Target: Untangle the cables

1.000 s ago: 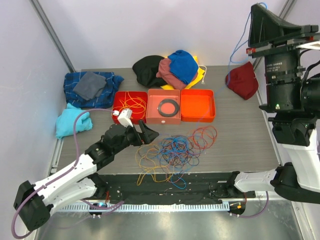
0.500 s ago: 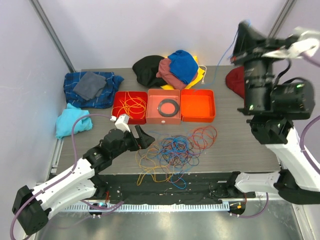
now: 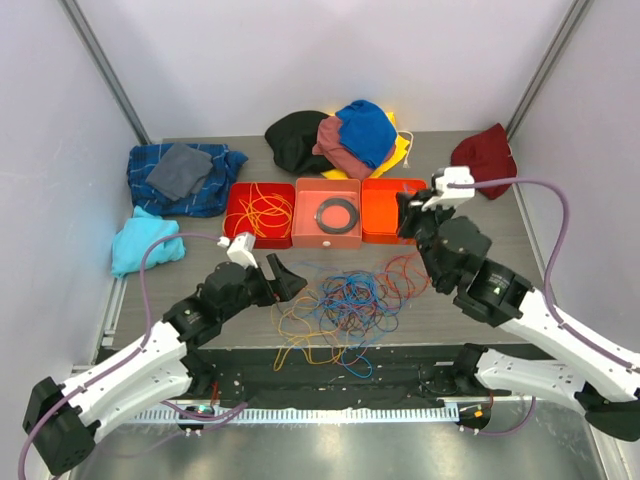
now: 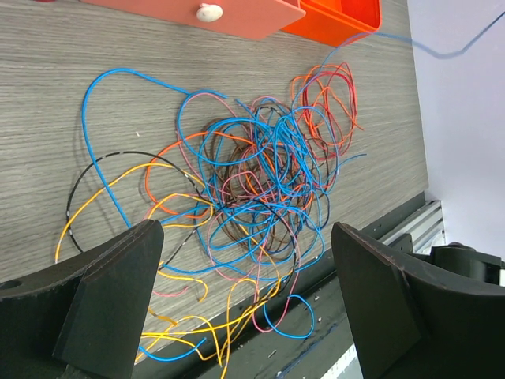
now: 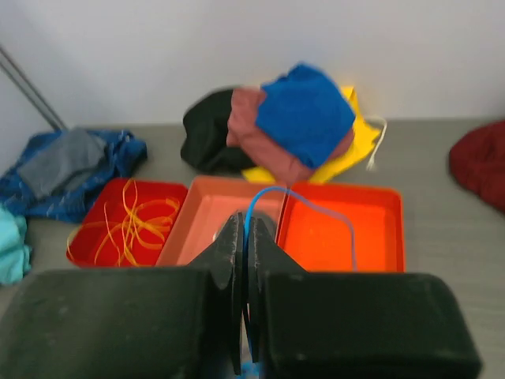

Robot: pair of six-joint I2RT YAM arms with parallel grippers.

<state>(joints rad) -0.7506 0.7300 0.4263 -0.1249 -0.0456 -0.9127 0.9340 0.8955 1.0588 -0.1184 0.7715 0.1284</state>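
Nearest you, loops of the cables [image 4: 260, 181] spill over the counter [image 4: 47, 95] edge, and any drag could pull them off. Your left tool [image 4: 245, 237] hangs wide open just above the tangle, holding nothing; a careless close would catch several strands at once. Farther back, your right tool [image 5: 243, 229] is clamped on one blue cable [image 5: 316, 212] above the orange tray [image 5: 371, 237]. It probably trails back into the pile, though the view blurs there. If so, lifting could tighten knots.
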